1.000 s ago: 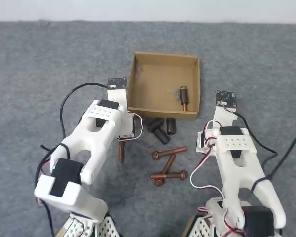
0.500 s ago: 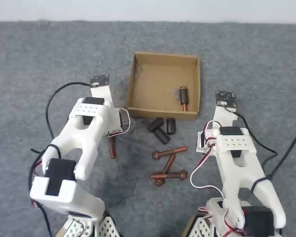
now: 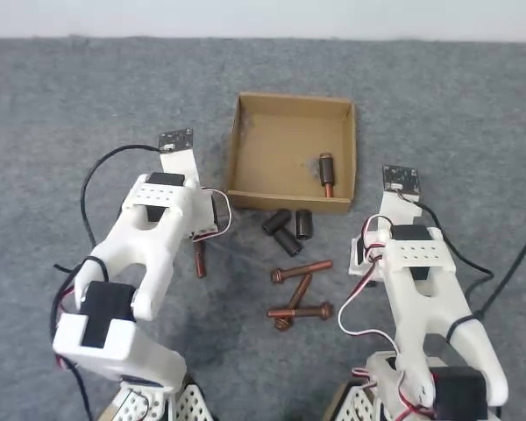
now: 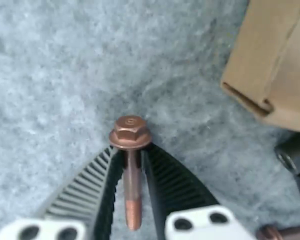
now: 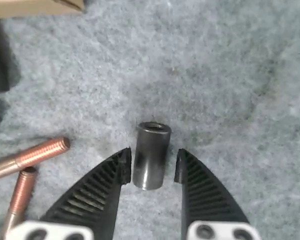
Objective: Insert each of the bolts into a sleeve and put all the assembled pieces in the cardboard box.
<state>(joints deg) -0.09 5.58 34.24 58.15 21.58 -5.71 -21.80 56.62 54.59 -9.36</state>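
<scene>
Left gripper [image 4: 131, 149] is clenched on a copper-coloured hex-head bolt [image 4: 130, 133]. The jaws pinch the shank just below the head, and the threaded tip points back toward the wrist. In the high view we place this bolt off the near left corner of the open brown cardboard box [image 3: 287, 203], apart from it. We cannot tell whether it is lifted or resting.

Right gripper [image 5: 153, 152] is released. Its jaws stand on either side of a dark cylindrical metal sleeve [image 5: 151, 156] lying on the grey carpeted tabletop [image 5: 230, 75], off the box's near right corner. A gap shows at one jaw, so nothing is gripped there.

One assembled piece [image 3: 326, 173] lies inside the box by its right wall. Three loose dark sleeves [image 3: 286, 230] sit just in front of the box. Three loose copper bolts [image 3: 300, 294] lie farther out.

We judge the step in hand to be securing the sleeve for insertion. It should go best if the right gripper closes squarely on the sleeve's mid-body, because a round part may roll on the carpet. Both bore ends should stay uncovered. The bolt's tip faces the wrist, so the left arm will likely need to turn it before it can lead into the bore. The two axes should be lined up before any push.
</scene>
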